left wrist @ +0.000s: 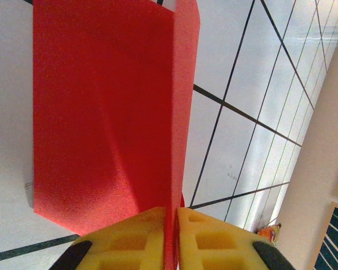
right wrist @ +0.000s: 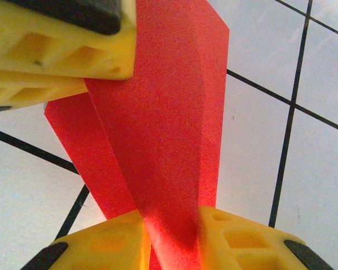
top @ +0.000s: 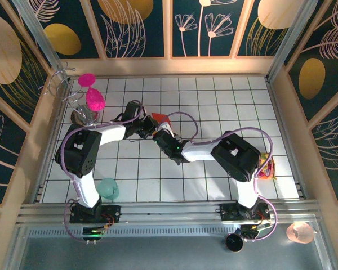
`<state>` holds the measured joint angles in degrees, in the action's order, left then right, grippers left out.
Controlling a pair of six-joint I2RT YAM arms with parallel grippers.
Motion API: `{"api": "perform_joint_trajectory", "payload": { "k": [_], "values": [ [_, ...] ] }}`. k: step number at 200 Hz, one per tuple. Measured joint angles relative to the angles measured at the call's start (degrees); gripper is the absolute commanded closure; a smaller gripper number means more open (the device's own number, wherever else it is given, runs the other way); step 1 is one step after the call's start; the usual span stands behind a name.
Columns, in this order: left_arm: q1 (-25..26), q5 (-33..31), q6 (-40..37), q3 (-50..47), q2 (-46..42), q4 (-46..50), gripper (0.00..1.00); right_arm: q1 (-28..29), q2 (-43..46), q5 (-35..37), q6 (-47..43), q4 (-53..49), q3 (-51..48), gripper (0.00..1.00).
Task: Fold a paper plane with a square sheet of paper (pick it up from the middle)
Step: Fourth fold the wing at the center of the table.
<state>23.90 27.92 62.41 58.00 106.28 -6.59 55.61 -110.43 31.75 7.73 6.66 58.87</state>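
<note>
- My left claw point(left wrist: 172, 220) is pinched together on the red paper point(left wrist: 101, 112) — the yellow pads meet on one thin standing edge, and a broad folded panel rises away from them.
- My right claw point(right wrist: 172, 228) is part open around the same paper from the opposite side. The paper stands loosely in the gap between its fingers, and my left pads point(right wrist: 56, 62) sit close above.
- The paper hangs between my two claws, to the right of the magenta goblets point(top: 93, 94) and a little nearer my bases than they are.
- I judge it partly folded, not yet a finished dart.
- It should handle light and thin: limp where it is a single layer, stiffer along the creases.
- A hard pull between my claws could tear it, and a slack pinch could let it slide — so I would hold the layered folds near the centre ridge, never a loose corner.
</note>
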Motion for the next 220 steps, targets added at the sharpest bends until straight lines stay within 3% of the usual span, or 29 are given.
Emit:
{"api": "perform_joint_trajectory", "payload": {
  "k": [119,181,220],
  "values": [
    [-2.21,-3.28,-2.58,1.95,-1.33,3.89,0.50,-0.02,0.02,-2.08,-2.75,2.16,-1.79,0.92],
    [-3.76,-9.14,-4.96,-2.86,-12.22,3.82,0.46,-1.36,0.22,-12.57,-3.91,2.12,-1.84,0.94],
    [-3.76,-9.35,-5.46,-7.28,-13.88,3.37,0.45,-4.42,1.60,-22.10,-3.34,0.92,-1.84,0.94]
  ]
}}
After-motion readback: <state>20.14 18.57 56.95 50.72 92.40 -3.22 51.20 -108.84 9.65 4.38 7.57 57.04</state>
